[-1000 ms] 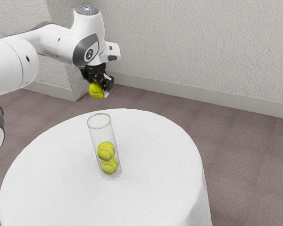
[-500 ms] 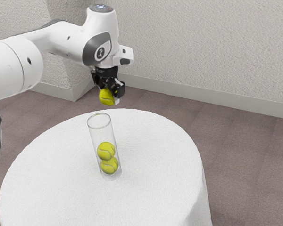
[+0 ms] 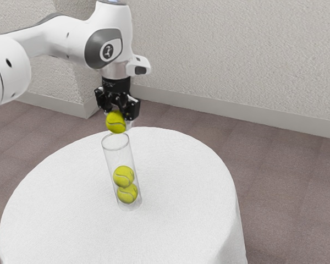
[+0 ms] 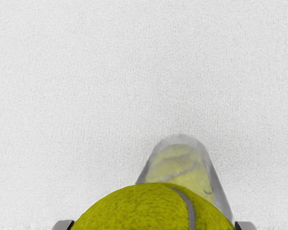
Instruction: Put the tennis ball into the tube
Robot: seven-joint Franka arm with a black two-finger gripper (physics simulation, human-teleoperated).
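One ball (image 3: pixel 116 122) is in the gripper (image 3: pixel 117 119), clamped between its two fingers and clear of the table. Compared with half a second ago, it has moved down and toward the exterior view's left, and now appears just above the mouth (image 3: pixel 116 141) of the tube (image 3: pixel 121 157), near the upper left of the frame. That leaves the carrying nearly done, I judge, with centring and lowering to come. Whether the ball is squarely over the opening I cannot tell; if it is off to one side, it could catch the rim and tip the tube. A slow descent, then a release once the ball is within the mouth, seems right.

The tube stands upright and clear, with an upper ball (image 3: pixel 124 176) and a lower ball (image 3: pixel 127 193) inside, touching; there looks to be room above them for a third. Neither they nor the tube has visibly shifted.

Below is a round table (image 3: pixel 181 170) in a white cloth, filling much of the lower left. Brownish floor (image 3: pixel 291 181) lies beyond it, and a pale textured wall (image 3: pixel 236 55) with a plain skirting (image 3: pixel 236 118) runs across the top.
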